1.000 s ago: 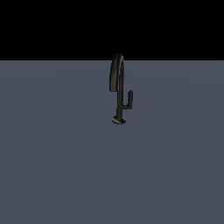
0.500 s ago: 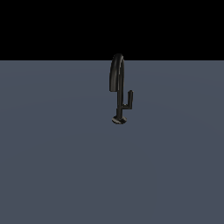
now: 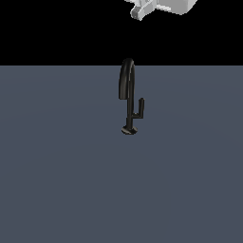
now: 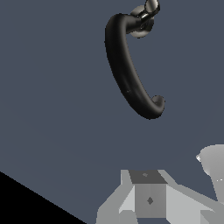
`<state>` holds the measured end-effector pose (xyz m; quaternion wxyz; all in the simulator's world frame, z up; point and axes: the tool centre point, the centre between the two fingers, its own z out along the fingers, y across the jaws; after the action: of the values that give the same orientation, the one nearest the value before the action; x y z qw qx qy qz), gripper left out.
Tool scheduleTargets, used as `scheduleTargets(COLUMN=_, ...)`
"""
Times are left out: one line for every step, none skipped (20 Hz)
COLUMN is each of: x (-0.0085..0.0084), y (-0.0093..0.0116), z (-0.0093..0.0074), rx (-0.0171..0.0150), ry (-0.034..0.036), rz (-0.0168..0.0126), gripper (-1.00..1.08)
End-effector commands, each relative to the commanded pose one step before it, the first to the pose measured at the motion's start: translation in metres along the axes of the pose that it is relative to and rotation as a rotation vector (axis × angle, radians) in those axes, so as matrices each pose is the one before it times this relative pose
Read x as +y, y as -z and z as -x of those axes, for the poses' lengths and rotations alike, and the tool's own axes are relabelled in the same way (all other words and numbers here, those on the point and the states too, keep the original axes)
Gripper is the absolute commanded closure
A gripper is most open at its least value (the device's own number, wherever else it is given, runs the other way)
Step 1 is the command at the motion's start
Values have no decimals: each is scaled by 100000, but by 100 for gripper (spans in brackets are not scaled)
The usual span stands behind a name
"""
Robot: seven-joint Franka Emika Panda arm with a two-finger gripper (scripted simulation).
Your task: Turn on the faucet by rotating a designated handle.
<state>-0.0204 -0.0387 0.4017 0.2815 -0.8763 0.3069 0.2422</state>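
Tool high above, faucet untouched

Faucet (image 3: 128,97) stands upright on the grey tabletop (image 3: 57,180) near the middle of the exterior frame, its short handle (image 3: 139,108) branching off the stem toward the frame's right. At the top edge, right of centre, the white tool (image 3: 138,11) hangs well above the spout, apparently lining up from overhead. Nothing is held; whether its jaws are parted I cannot tell

The faucet (image 4: 127,70) looks like glossy black metal, smooth all over, with soft highlights along the curved spout. The counter (image 3: 57,180) is a flat matt slate grey, no texture. The hand (image 4: 151,199) looks like plain matt grey-white plastic.
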Motion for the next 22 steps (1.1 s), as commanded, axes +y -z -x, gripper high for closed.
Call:
scheduleTargets(x=-255, y=-116, z=-1792, rx=-3769, ry=-4244, rz=-4243, gripper=108)
scheduleTargets(x=-106, y=-45, z=-718, rx=-1516, ry=-1724, rz=-1703, gripper=108)
scheduleTargets(x=-107, y=-45, z=-725, rx=-1534, ry=-1743, rz=-1722, gripper=108)
scheduleTargets(x=-107, y=-45, z=-733, rx=-1553, ry=-1763, rz=-1742, gripper=108)
scheduleTargets(x=-109, y=-45, z=-740, rx=-1571, ry=-1784, rz=-1763, gripper=108)
scheduleTargets(x=-110, y=-45, z=-749, rx=-1592, ry=-1807, rz=-1786, gripper=108)
scheduleTargets(x=-111, y=-45, z=-758, rx=-1614, ry=-1832, rz=-1811, gripper=108)
scheduleTargets(x=-112, y=-45, z=-768, rx=-1636, ry=-1858, rz=-1836, gripper=108)
scheduleTargets(x=-114, y=-45, z=-778, rx=-1660, ry=-1886, rz=-1864, gripper=108)
scheduleTargets(x=-116, y=-45, z=-789, rx=-1686, ry=-1917, rz=-1893, gripper=108)
scheduleTargets(x=-117, y=-45, z=-801, rx=-1713, ry=-1950, rz=-1925, gripper=108)
scheduleTargets(x=-119, y=-46, z=-814, rx=-1742, ry=-1985, rz=-1958, gripper=108)
scheduleTargets(x=-122, y=-46, z=-828, rx=-1773, ry=-2023, rz=-1994, gripper=108)
scheduleTargets(x=-124, y=-47, z=-843, rx=-1805, ry=-2062, rz=-2032, gripper=108)
scheduleTargets(x=-127, y=-48, z=-859, rx=-1839, ry=-2105, rz=-2072, gripper=108)
scheduleTargets(x=-130, y=-49, z=-876, rx=-1875, ry=-2151, rz=-2116, gripper=108)
scheduleTargets(x=-133, y=-50, z=-895, rx=-1914, ry=-2201, rz=-2163, gripper=108)
scheduleTargets(x=-136, y=-51, z=-915, rx=-1955, ry=-2254, rz=-2212, gripper=108)
scheduleTargets(x=-139, y=-53, z=-938, rx=-1999, ry=-2312, rz=-2267, gripper=108)
scheduleTargets(x=-143, y=-57, z=-962, rx=-2046, ry=-2374, rz=-2324, gripper=108)
scheduleTargets(x=-146, y=-60, z=-980, rx=-2081, ry=-2423, rz=-2369, gripper=108)
scheduleTargets(x=-147, y=-62, z=-984, rx=-2082, ry=-2434, rz=-2376, gripper=108)
